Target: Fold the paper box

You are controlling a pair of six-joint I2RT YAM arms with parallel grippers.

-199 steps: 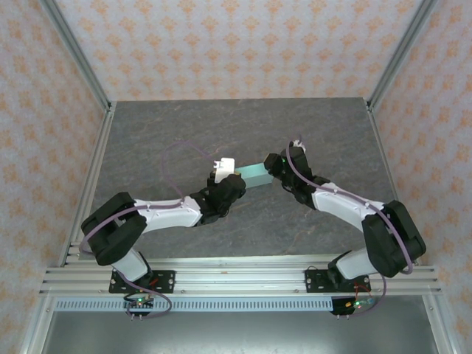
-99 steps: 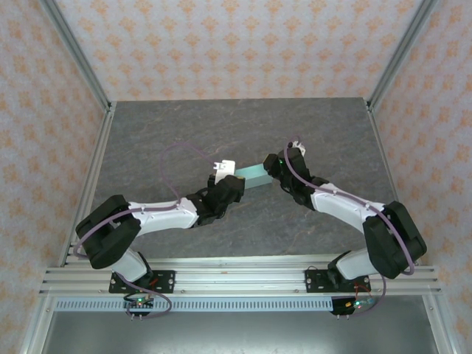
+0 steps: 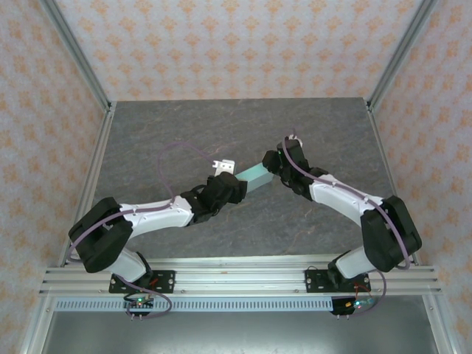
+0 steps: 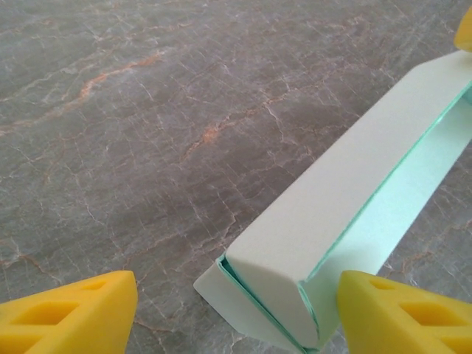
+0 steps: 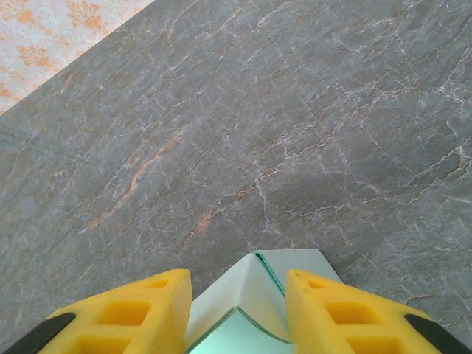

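Note:
The paper box (image 3: 254, 177) is a long pale mint-green tube of folded card, lying slantwise between my two grippers near the table's middle. In the left wrist view its near end (image 4: 295, 273) shows layered flaps and sits between my yellow fingers, close to the right one (image 4: 402, 313). My left gripper (image 4: 236, 317) stands open around that end, with a wide gap on the left side. In the right wrist view the box's other end (image 5: 258, 291) is pinched between the yellow pads of my right gripper (image 5: 237, 313). In the top view the left gripper (image 3: 228, 179) and the right gripper (image 3: 273, 168) face each other.
The grey stone-patterned table (image 3: 184, 125) runs out to aluminium frame posts (image 3: 96, 169) and patterned walls. A purple cable (image 3: 181, 151) loops above the left arm. A bit of the right gripper's yellow finger (image 4: 464, 29) shows at the box's far end.
The left gripper's jaws have widened off the box's near end and the left arm has shifted slightly. The right gripper has kept its hold and barely moved.

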